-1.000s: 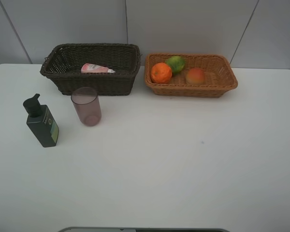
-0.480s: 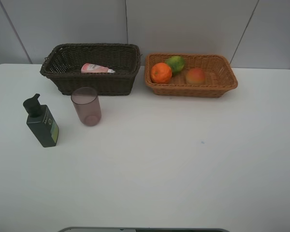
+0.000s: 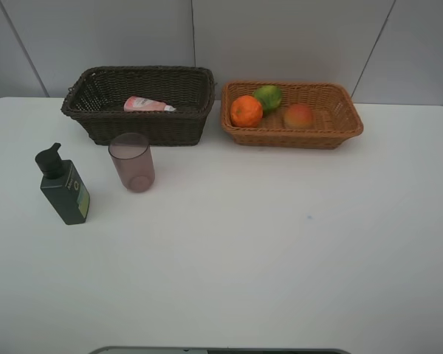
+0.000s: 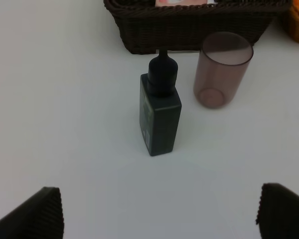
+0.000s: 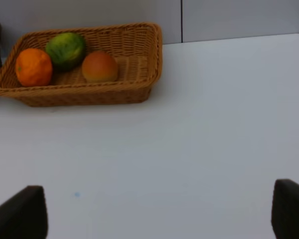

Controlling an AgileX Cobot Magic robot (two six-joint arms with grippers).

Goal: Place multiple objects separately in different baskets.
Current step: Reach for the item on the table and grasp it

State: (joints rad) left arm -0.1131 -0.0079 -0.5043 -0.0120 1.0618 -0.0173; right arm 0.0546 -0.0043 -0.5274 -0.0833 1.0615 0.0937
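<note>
I see a white table (image 3: pixel 280 258) below a grey panelled wall (image 3: pixel 280 37). My left gripper (image 4: pixel 159 214) gapes wide and empty, with the pump bottle (image 4: pixel 160 114) and cup (image 4: pixel 223 69) ahead of it. My right gripper (image 5: pixel 154 214) gapes likewise, with the tan basket (image 5: pixel 79 94) of fruit (image 5: pixel 99 66) ahead.

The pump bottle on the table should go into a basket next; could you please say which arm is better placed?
Left: the open left gripper faces the pump bottle, while the right gripper looks at the tan basket.

Before our left pincer (image 4: pixel 159 214), bare white table (image 4: pixel 65 99) runs to the upright dark green pump bottle (image 4: pixel 160 112), a translucent mauve cup (image 4: pixel 222 69) beside it, the dark brown wicker basket (image 4: pixel 189 30) behind both. Before our right pincer (image 5: pixel 159 214) it lies open up to the light tan wicker basket (image 5: pixel 89 94).
</note>
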